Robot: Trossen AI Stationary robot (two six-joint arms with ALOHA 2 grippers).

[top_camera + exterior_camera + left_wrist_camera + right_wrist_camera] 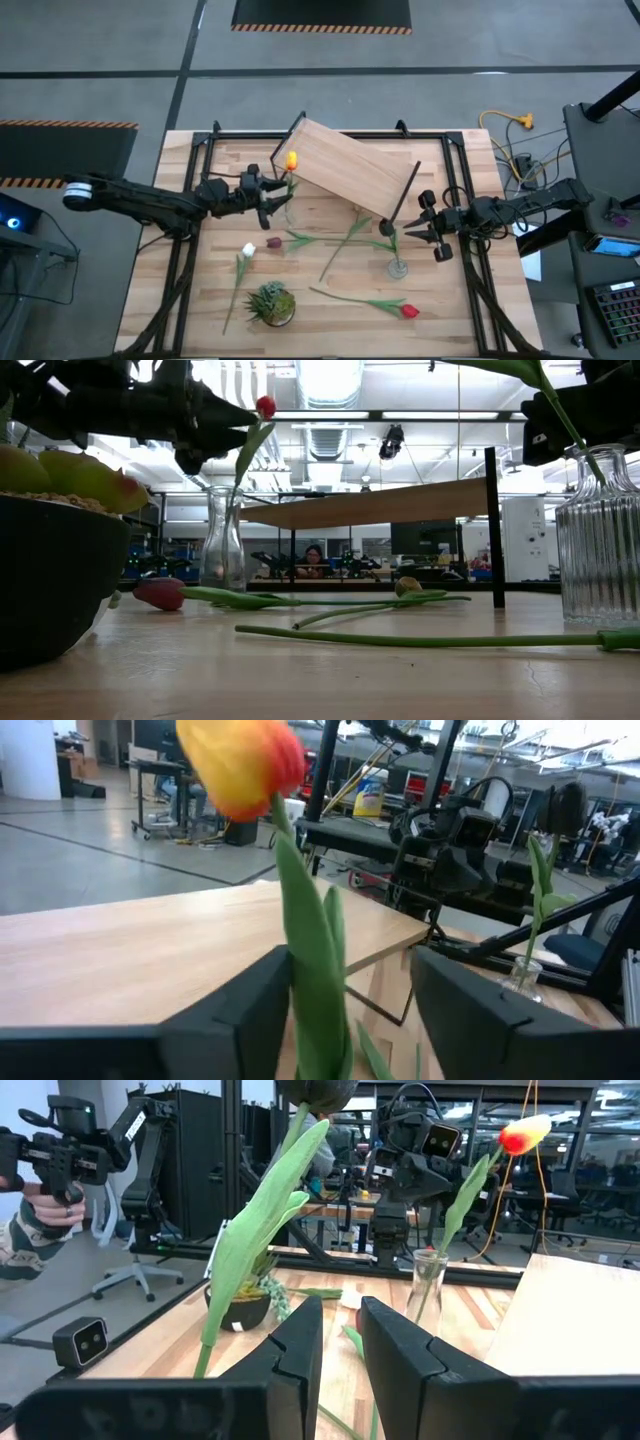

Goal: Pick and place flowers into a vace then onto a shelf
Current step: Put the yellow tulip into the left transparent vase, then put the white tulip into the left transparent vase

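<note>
Your left gripper (272,195) stands half open around the yellow tulip (291,159), whose stem sits in the vase (222,550) beside the shelf (350,170); whether it still pinches, you cannot tell. Your right gripper (428,234) looks nearly shut, stem in front of it; a grip you cannot tell. These flowers are light, limp and slippery, so take the stem low, near the leaves. The low view shows the vase; the high view barely does

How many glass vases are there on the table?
2. One glass vase stands on the table's right half and holds a dark tulip. The other stands by the shelf's left end, with the yellow tulip in it.
</note>
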